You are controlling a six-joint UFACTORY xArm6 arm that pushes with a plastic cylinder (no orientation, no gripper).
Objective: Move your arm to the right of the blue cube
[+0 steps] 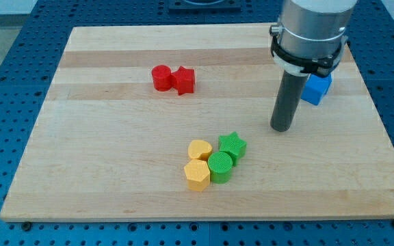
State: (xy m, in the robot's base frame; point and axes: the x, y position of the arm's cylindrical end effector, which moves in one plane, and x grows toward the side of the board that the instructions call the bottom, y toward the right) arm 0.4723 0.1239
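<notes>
The blue cube (317, 89) sits on the wooden board near the view's upper right, partly hidden behind my rod. My tip (282, 128) touches the board below and to the left of the blue cube, a short way from it. No block touches the tip.
A red cylinder (161, 77) and a red star (184, 80) touch each other at upper centre. A yellow heart (199, 149), a yellow hexagon (197, 175), a green cylinder (219, 167) and a green star (232, 145) cluster at lower centre. The board's right edge (377, 116) is close to the cube.
</notes>
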